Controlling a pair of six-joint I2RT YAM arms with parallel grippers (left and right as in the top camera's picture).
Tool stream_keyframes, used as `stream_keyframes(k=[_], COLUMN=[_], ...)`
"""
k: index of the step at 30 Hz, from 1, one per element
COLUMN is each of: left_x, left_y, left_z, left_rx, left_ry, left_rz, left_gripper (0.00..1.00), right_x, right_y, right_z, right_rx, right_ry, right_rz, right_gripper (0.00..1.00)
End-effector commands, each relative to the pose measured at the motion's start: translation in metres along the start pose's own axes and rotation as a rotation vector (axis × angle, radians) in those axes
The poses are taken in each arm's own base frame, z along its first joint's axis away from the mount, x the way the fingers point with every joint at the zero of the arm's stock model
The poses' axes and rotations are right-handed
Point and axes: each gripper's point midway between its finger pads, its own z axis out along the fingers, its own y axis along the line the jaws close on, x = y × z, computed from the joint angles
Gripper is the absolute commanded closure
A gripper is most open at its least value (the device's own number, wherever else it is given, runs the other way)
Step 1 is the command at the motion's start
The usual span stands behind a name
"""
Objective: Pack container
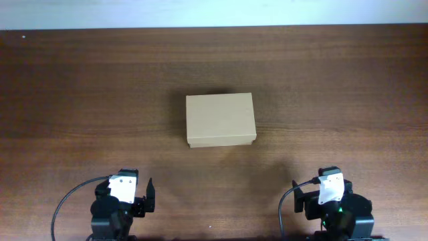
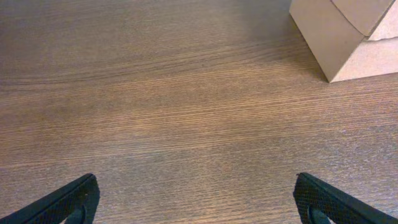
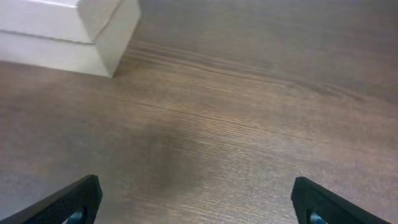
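**Overhead: lid down, both grippers bare**

In its wrist view the left gripper (image 2: 196, 190) has its 2 fingers spread wide, with only wood grain between them. The right gripper (image 3: 196, 190) is the same, splayed wide and holding nothing. Both sit well short of the container (image 1: 221, 119) on its robot-facing side, 1 off toward each of its near corners, and neither touches it.

The container stands flat on its base near the middle of the table (image 1: 348, 80) with its flap lid down. In the wrist views the flap's edge laps over the side wall at the near corners. What is inside cannot be seen, and no loose item to pack shows around the container in any of the 3 views.

Judged from this, the task sits at 1 of 2 points. If the container is unfilled, everything is left: raise the flap, load the goods, close it. If the goods are already inside, the packing is done, bar perhaps pressing the flap home. The pictures do not settle which.
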Motion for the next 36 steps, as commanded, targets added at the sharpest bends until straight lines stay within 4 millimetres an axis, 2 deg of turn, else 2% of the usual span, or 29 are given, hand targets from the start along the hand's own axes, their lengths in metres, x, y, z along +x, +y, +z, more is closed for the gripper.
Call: stream_keyframes(k=[1, 11, 36], left_x=[0.001, 0.001, 0.001], left_y=[0.002, 0.002, 0.002], left_z=[0.001, 0.001, 0.001], left_rx=[-0.012, -0.012, -0.012], left_ry=[-0.005, -0.005, -0.005], left_rz=[0.009, 0.009, 0.009], left_gripper=[0.01, 0.01, 0.01], right_x=[0.013, 0.02, 0.02], right_y=[-0.01, -0.011, -0.011], right_z=[0.008, 0.023, 0.024], right_rx=[0.055, 0.052, 0.052], right_ry=[0.02, 0.017, 0.015], right_rz=[0.121, 0.155, 0.154], right_gripper=[0.01, 0.01, 0.01])
